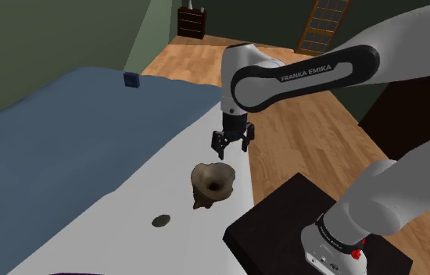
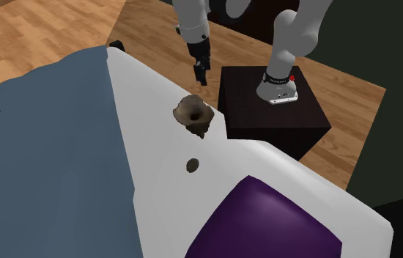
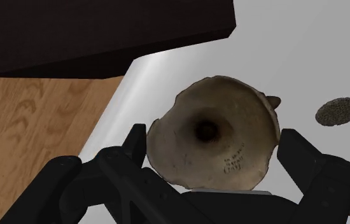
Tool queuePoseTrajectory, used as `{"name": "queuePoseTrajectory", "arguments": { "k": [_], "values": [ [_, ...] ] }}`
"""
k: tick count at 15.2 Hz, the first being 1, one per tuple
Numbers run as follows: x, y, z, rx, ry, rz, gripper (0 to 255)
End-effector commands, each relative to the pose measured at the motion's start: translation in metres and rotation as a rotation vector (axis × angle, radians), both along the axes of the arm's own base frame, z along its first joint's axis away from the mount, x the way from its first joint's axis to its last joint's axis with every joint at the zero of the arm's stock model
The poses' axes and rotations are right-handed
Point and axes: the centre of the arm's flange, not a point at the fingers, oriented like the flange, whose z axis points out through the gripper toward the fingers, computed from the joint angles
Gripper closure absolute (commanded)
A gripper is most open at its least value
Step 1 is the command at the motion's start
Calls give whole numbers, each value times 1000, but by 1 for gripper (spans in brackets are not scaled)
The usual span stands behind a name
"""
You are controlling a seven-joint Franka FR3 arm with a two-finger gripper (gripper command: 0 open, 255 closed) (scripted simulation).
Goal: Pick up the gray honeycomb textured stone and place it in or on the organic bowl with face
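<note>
Bowl [image 3: 212,137]: in the wrist view you lose its near rim behind the gripper [image 3: 214,135], and you cannot make out a face on it.
Stone [image 1: 160,221]: lower middle of the shoulder view, too small for you to read its texture.
Purple patch [image 2: 270,220]: cut by the second exterior view's bottom edge.
Arm [image 2: 191,18]: cut off at that view's top edge.

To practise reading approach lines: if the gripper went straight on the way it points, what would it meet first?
Most likely the brown bowl, centred ahead of the open gripper in the wrist view; the small gray stone lies off to one side. Depth is unclear.
</note>
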Motion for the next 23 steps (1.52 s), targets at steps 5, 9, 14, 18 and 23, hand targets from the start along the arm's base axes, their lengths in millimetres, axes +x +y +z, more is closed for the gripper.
{"name": "queuePoseTrajectory", "arguments": {
  "k": [5, 9, 14, 18, 23],
  "values": [
    [28, 46, -61, 28, 62, -30, 0],
    [44, 79, -100, 46, 103, -48, 0],
    [62, 121, -149, 68, 155, -72, 0],
    [76, 155, -187, 86, 196, -91, 0],
    [92, 198, -236, 109, 247, -114, 0]
  ]
}}
